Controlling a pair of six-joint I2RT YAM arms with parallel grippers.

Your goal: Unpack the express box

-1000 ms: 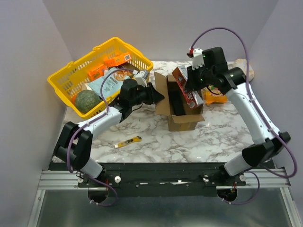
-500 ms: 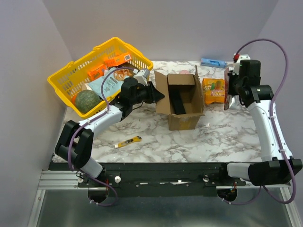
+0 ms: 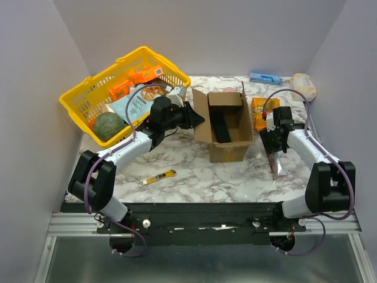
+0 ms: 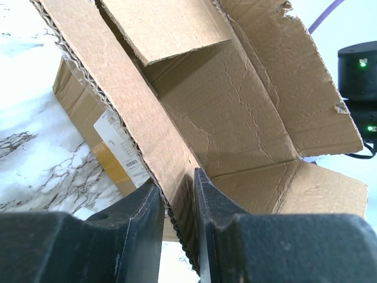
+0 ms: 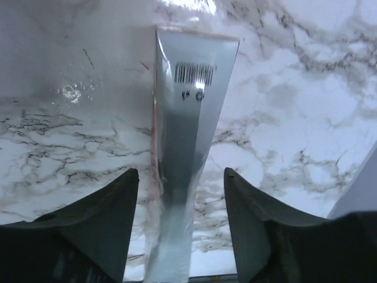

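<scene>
Bearing express box [image 3: 230, 152]: lilac-walled marbled table [image 3: 188, 168]

On the table [image 3: 194, 171] the express box [image 3: 227, 150] sits centrally, basket [image 3: 82, 115] behind-left, knife [image 3: 159, 177] front-left, packet [image 3: 275, 165] to its right.

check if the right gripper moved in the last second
Yes, the right gripper went from over the box to low over the table right of it.

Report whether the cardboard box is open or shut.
Open. The brown corrugated cardboard box has its top flaps spread apart and its inside visible from above; the left end effector pinches one flap.
</scene>
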